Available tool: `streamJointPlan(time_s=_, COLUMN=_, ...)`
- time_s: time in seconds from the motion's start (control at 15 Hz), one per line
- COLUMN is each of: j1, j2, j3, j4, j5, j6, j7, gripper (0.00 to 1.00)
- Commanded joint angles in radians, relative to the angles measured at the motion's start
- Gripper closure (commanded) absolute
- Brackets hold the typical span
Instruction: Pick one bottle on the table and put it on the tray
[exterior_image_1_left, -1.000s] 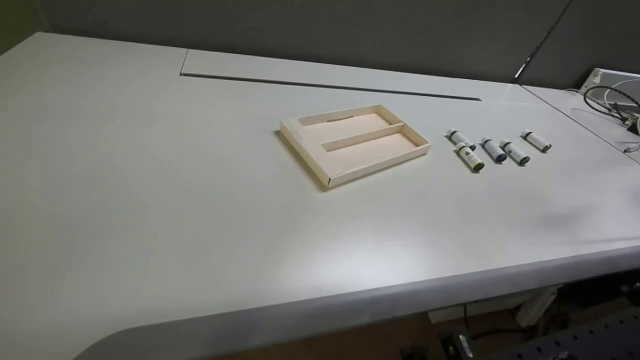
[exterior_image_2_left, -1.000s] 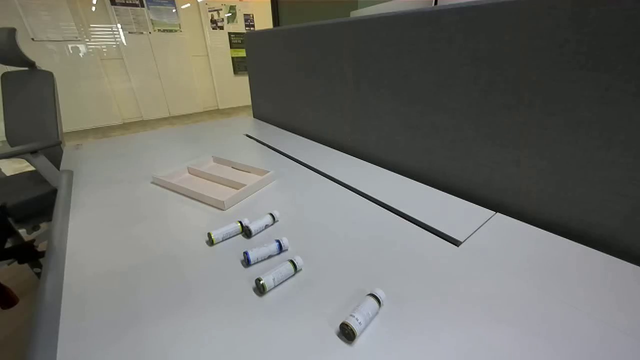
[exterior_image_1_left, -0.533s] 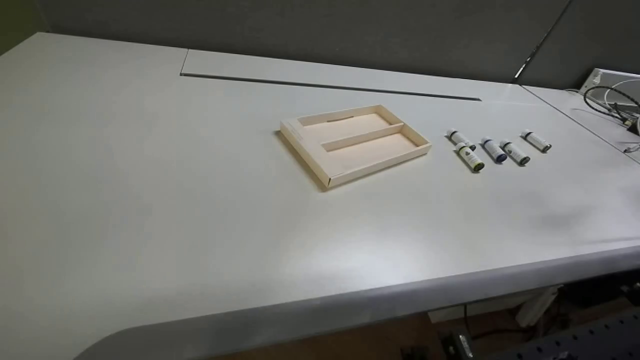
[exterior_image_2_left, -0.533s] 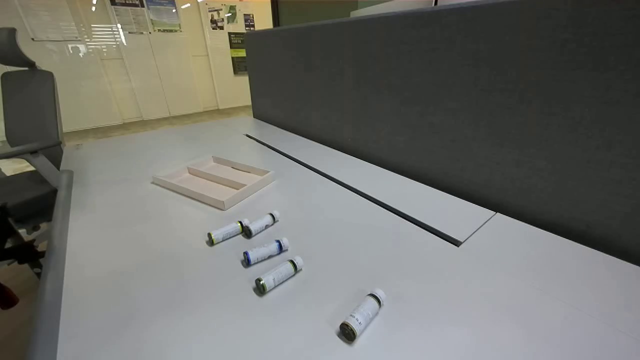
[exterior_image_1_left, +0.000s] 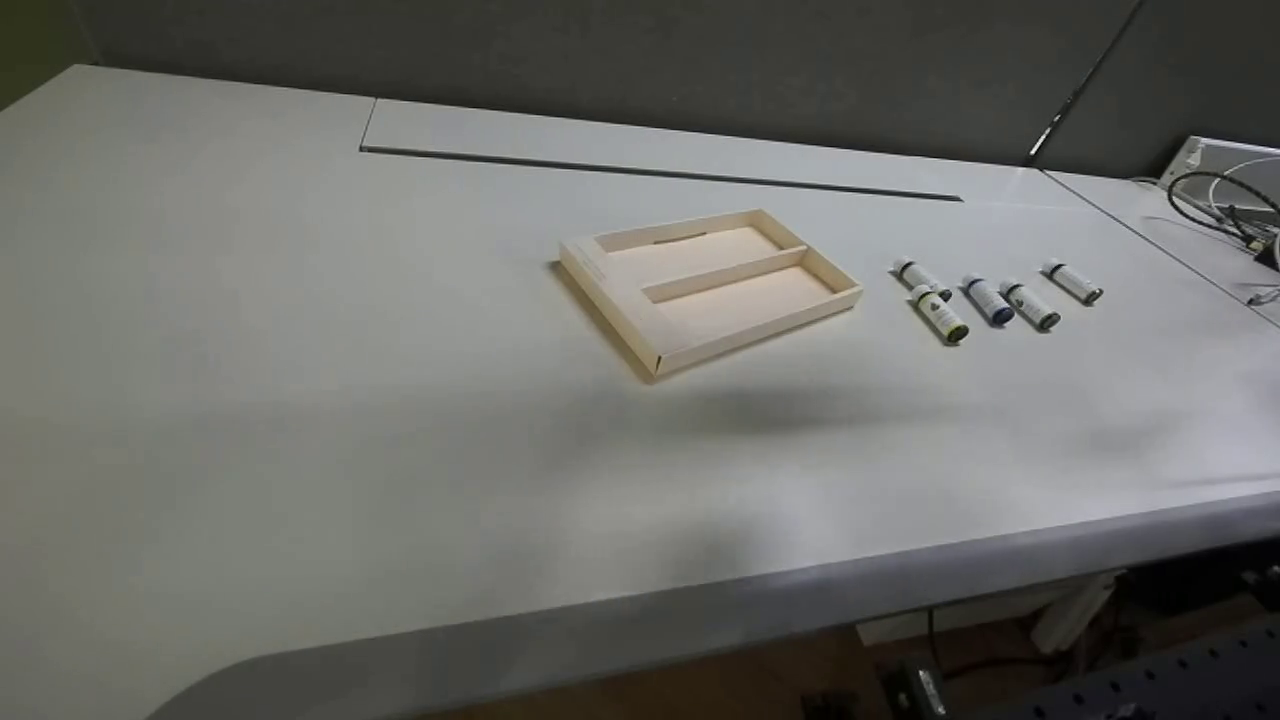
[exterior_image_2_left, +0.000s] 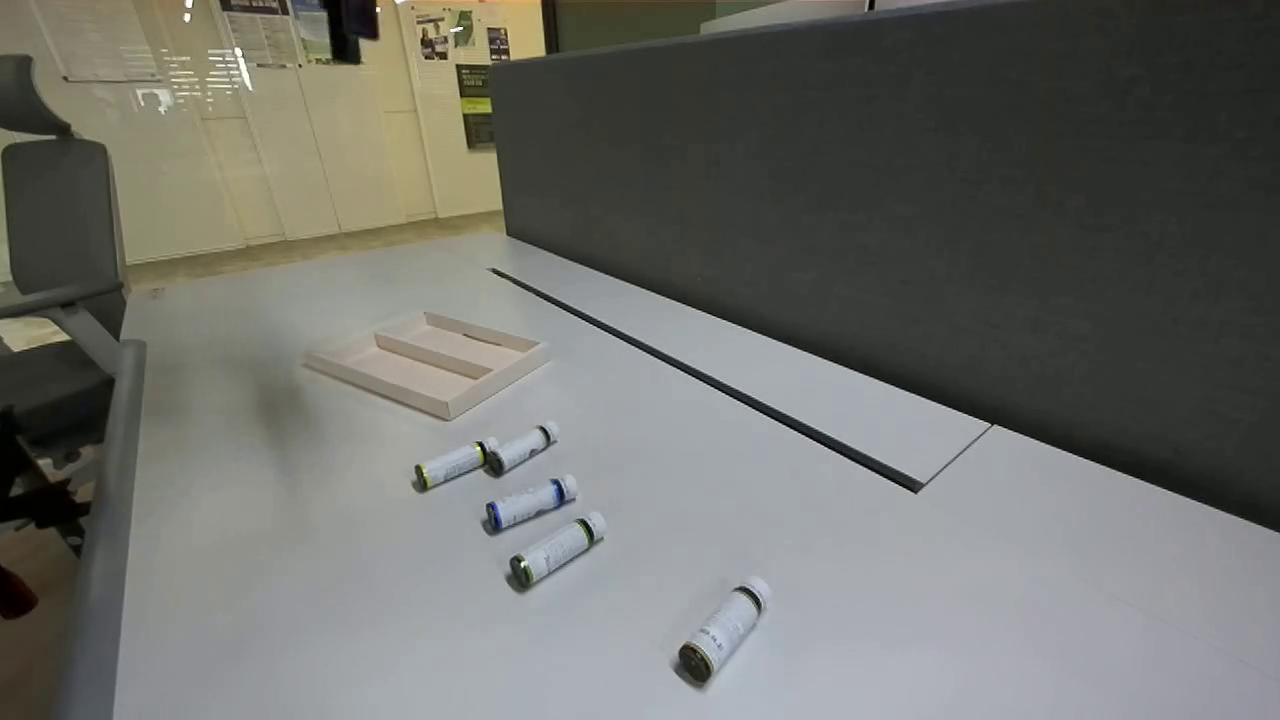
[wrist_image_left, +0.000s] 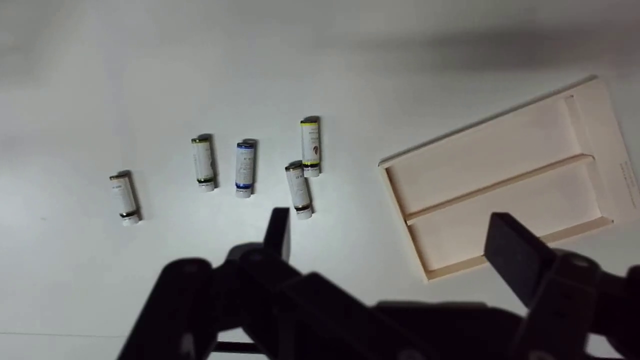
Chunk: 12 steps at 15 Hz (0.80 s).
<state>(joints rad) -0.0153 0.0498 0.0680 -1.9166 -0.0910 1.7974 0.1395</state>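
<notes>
Several small white bottles lie on the table, each with a dark end. The yellow-banded bottle (exterior_image_1_left: 942, 317) (exterior_image_2_left: 453, 466) (wrist_image_left: 310, 145) lies against a black-banded bottle (exterior_image_1_left: 921, 279) (exterior_image_2_left: 524, 450) (wrist_image_left: 298, 189). A blue-banded bottle (exterior_image_1_left: 987, 300) (exterior_image_2_left: 530, 504) (wrist_image_left: 244, 167) lies beside them. The cream tray (exterior_image_1_left: 640, 310) (exterior_image_2_left: 380, 387) (wrist_image_left: 500, 187) has a lengthwise divider; both compartments are empty. In the wrist view my gripper (wrist_image_left: 390, 220) is open and empty, high above the table. Its fingers overlap the tray's near corner in the picture. A dark part of it (exterior_image_2_left: 352, 30) shows at an exterior view's top edge.
Two more bottles lie apart, a green-banded one (exterior_image_1_left: 1030, 306) (exterior_image_2_left: 558, 551) (wrist_image_left: 203, 162) and an outermost one (exterior_image_1_left: 1072, 282) (exterior_image_2_left: 725, 632) (wrist_image_left: 124, 197). A grey partition (exterior_image_1_left: 600, 60) (exterior_image_2_left: 880, 230) stands along the table's back. Cables (exterior_image_1_left: 1225, 205) lie at the far right. A chair (exterior_image_2_left: 60, 230) stands beside the table.
A dark part of my gripper has come into an exterior view at the top. Its blurred shadow now falls on the table near the tray. Bottles and tray have not moved.
</notes>
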Motion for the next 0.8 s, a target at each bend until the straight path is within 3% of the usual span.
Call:
streamJointPlan(time_s=0.0, j1=-0.003, j2=0.140, j3=-0.037, j4=0.108, j5=0.026, j6=-0.036, j7=-0.159, gripper=0.00)
streamJointPlan(time_s=0.07, j1=0.008, j2=0.074, j3=-0.038, j4=0.030, j5=0.013, j6=0.008, j7=-0.104, gripper=0.00)
streamJointPlan(time_s=0.27, j1=0.005, j2=0.141, j3=-0.046, j4=0.070, j5=0.015, j6=0.004, j7=-0.147, gripper=0.00)
streamJointPlan(time_s=0.67, j1=0.007, j2=0.143, j3=-0.045, j4=0.089, j5=0.016, j6=-0.010, j7=-0.154, gripper=0.00)
streamJointPlan(time_s=0.73, j1=-0.005, j2=0.164, j3=-0.048, j4=0.097, j5=0.025, j6=0.004, j7=-0.202, gripper=0.00)
